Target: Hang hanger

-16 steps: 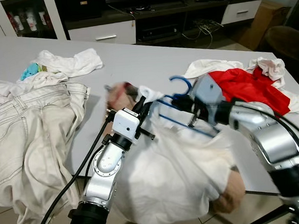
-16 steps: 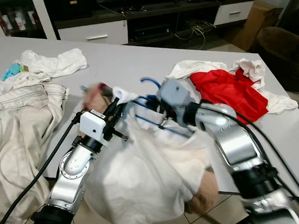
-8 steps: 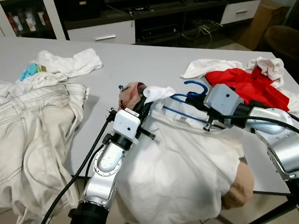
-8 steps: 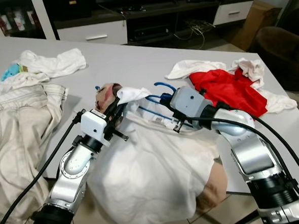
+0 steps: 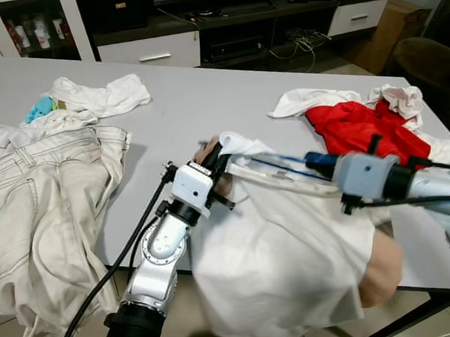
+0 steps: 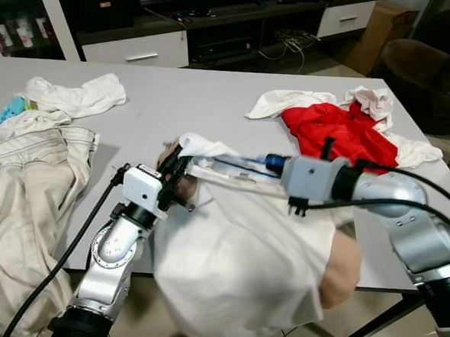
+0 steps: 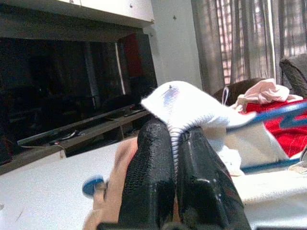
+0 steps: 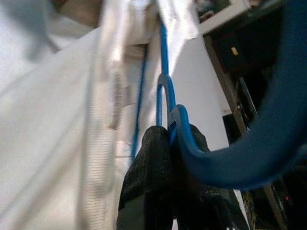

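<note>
Hanger (image 8: pixel 165 103) sits inside the white shirt (image 5: pixel 291 248) at the table (image 5: pixel 205 93) edge, right gripper (image 8: pixel 168 139) clamped on its neck; left gripper (image 7: pixel 175 143) pinches the collar. Keep the collar taut, slide the hanger fully in

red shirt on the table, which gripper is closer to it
Right. The right gripper, shut on the blue hanger, sits just beside the red shirt. The left gripper, shut on the white shirt collar, is farther off toward the table's middle.
</note>
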Controlling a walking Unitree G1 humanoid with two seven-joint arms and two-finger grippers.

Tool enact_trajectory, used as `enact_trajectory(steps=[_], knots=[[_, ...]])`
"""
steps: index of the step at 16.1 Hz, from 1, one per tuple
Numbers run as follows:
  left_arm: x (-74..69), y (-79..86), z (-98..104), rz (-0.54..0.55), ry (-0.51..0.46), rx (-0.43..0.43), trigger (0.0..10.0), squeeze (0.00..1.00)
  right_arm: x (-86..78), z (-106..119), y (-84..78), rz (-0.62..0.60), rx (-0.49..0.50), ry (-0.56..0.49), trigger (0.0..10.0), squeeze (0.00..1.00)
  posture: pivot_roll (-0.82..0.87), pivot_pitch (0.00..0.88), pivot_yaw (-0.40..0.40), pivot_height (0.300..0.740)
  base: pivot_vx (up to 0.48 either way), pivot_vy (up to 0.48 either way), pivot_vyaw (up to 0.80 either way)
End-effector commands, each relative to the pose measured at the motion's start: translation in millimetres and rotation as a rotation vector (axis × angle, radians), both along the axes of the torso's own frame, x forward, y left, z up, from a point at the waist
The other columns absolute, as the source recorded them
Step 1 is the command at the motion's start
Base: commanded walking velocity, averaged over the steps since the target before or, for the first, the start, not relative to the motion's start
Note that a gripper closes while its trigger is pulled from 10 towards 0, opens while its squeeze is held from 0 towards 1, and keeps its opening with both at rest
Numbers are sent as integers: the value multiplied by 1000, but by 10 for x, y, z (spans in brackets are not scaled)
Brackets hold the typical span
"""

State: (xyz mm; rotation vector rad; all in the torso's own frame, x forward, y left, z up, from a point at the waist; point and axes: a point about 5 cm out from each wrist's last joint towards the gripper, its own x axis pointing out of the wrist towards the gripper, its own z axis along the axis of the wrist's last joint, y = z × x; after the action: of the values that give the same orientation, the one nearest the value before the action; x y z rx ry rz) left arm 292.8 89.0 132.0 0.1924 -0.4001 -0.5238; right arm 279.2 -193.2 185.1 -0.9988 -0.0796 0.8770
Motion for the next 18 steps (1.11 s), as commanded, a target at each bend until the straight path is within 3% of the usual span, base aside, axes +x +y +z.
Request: enact_trajectory(steps=[1, 4, 6, 10, 12, 14, 18], knots=[[31, -7, 53, 0, -20, -1, 0, 0, -23, -85, -66, 4, -108, -4, 0, 0, -37, 0, -32, 740, 0, 0, 0], [24, 8, 42, 4, -17, 1, 0, 0, -74, -143, -166, 10, -141, 0, 0, 0, -31, 0, -34, 740, 0, 0, 0], [19, 16, 37, 7, -16, 2, 0, 0, -106, 11, -209, 8, -5, -9, 0, 0, -31, 0, -34, 740, 0, 0, 0], [15, 1, 26, -2, -10, 4, 0, 0, -99, 242, -362, -21, 116, -79, 0, 0, -42, 0, -29, 740, 0, 0, 0], [15, 0, 26, -3, -9, 4, 0, 0, -95, 233, -473, -70, 146, -77, 0, 0, -42, 0, -29, 740, 0, 0, 0], [14, 3, 25, -2, -8, 5, 0, 0, -90, 255, -567, -117, 251, -67, 0, 0, -41, 0, -28, 740, 0, 0, 0], [15, 15, 25, -3, -8, 10, 0, 0, -166, 334, -493, -25, 404, -7, 0, 0, -41, 0, -22, 740, 0, 0, 0]])
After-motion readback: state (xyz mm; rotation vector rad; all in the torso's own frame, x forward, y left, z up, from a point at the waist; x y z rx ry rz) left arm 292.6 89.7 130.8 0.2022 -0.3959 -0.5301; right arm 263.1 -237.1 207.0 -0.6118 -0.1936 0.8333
